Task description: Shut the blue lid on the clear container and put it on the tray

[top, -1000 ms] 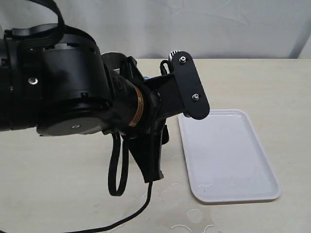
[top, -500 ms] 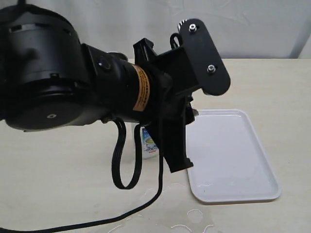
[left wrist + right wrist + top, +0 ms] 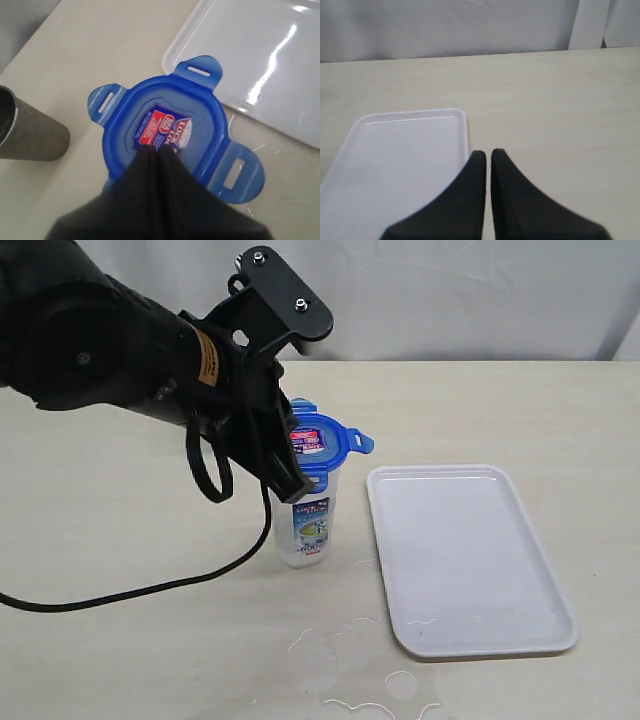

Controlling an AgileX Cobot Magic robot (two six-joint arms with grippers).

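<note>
Your left claw (image 3: 156,150) has clenched shut within the last second, and its arm has swung clear of the camera it was blocking. The tips now hover over the blue lid (image 3: 200,112), seated on the clear container (image 3: 305,525), which stands on the counter (image 3: 120,650) just beside the tray (image 3: 470,560). The flaps look unsnapped, though that's hard to judge. The arm slants down from the left. Your right claw (image 3: 487,154) hangs clenched, empty.

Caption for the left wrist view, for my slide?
Shut left gripper over the label on the blue lid, flaps splayed outward; tray and steel cup nearby.
</note>
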